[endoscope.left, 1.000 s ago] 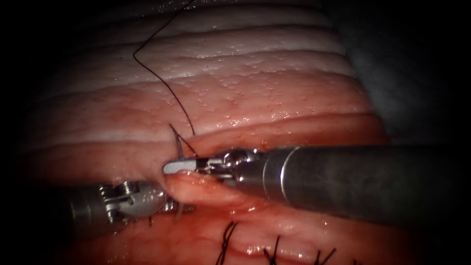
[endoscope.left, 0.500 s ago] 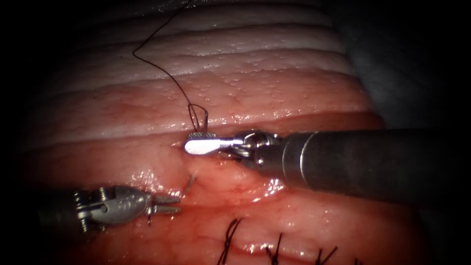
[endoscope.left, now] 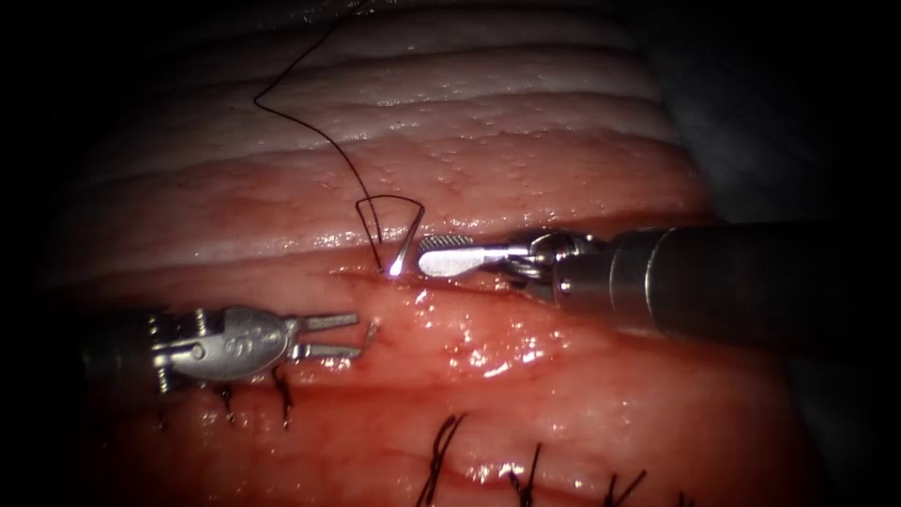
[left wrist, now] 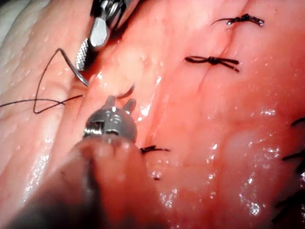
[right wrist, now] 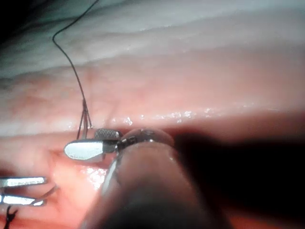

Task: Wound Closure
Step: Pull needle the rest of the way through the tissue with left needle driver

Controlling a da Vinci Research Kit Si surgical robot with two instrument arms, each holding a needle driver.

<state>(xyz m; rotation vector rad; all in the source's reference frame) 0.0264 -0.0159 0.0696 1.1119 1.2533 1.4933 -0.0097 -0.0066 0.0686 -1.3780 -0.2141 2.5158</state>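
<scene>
The curved needle is in the tissue (endoscope.left: 563, 188). Its tail end (endoscope.left: 405, 246) stands out of the cut's far lip, with the dark thread (endoscope.left: 310, 122) running up and away from it. Its tip (endoscope.left: 372, 330) pokes out of the near lip. My right tool (endoscope.left: 422, 255) lies just right of the tail, jaws open and holding nothing. My left tool (endoscope.left: 357, 336) comes in from the left, its jaws slightly open around nothing, just short of the tip. In the left wrist view its jaws (left wrist: 120, 101) sit just short of the needle tip (left wrist: 126, 90). The right wrist view shows the open right jaws (right wrist: 81, 142) beside the thread (right wrist: 71, 67).
Several tied dark stitches (endoscope.left: 441, 451) line the near edge of the tissue, and three more (endoscope.left: 282, 399) sit under the left tool. Red fluid wets the tissue around the cut (endoscope.left: 488, 352). The right shaft (endoscope.left: 732, 282) spans the right half.
The right tool let go of the needle, opened, and drew back up and to the right. The left tool rose toward the needle tip and its jaws parted a little.
</scene>
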